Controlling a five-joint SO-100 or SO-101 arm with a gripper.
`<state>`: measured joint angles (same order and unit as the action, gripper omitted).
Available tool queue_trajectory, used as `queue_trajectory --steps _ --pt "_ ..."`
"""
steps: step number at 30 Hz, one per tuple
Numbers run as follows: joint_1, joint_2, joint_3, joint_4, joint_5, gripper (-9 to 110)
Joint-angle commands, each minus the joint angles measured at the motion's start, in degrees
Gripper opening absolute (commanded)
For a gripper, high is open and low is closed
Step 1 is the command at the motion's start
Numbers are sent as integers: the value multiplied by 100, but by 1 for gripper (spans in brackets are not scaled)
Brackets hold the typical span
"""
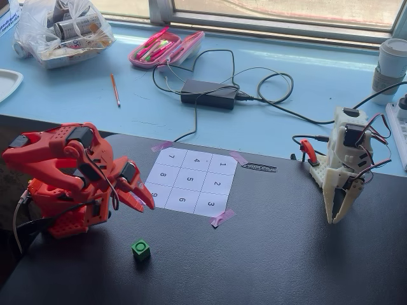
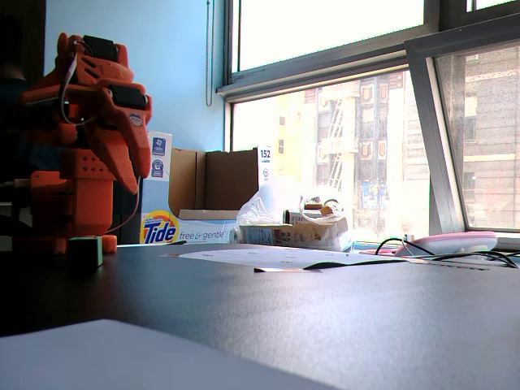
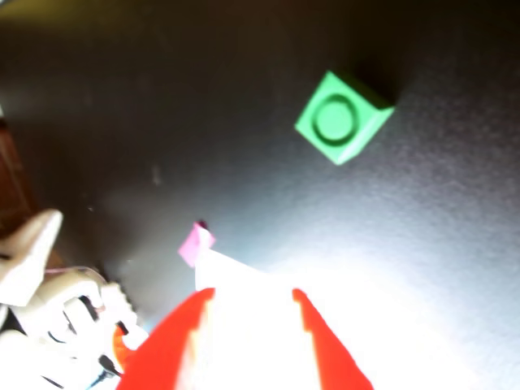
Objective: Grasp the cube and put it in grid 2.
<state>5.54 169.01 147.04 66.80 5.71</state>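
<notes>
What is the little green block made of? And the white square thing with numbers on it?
The cube looks like hard plastic, probably: smooth, evenly green faces, sharp edges and a round molded mark on top. The numbered sheet looks like plain matte paper: thin, flat, printed digits, corners held down by pink tape.

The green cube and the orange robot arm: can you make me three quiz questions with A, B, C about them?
1. Where is the green cube?
A. On grid 2
B. On the dark table, off the sheet
C. In the gripper

2. How many numbered squares does the paper sheet have?
A. Four
B. Six
C. Nine

3. What is the orange gripper doing?
A. Holding nothing
B. Holding the cube
C. Holding a pencil

Answers: 1 B, the cube sits on the dark table in front of the sheet, away from grid 2. 2 C, the digits run 1 to 9. 3 A, the wrist view shows its fingers apart with nothing between them.
</notes>
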Motion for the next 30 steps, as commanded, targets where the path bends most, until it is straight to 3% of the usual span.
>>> queue_trajectory --steps 1,17,30 --pt "325 -914 -800 -114 70 17" --pt "1292 -3463 -1195 -703 439 32" --pt "1468 -4043 -967 -1063 554 32"
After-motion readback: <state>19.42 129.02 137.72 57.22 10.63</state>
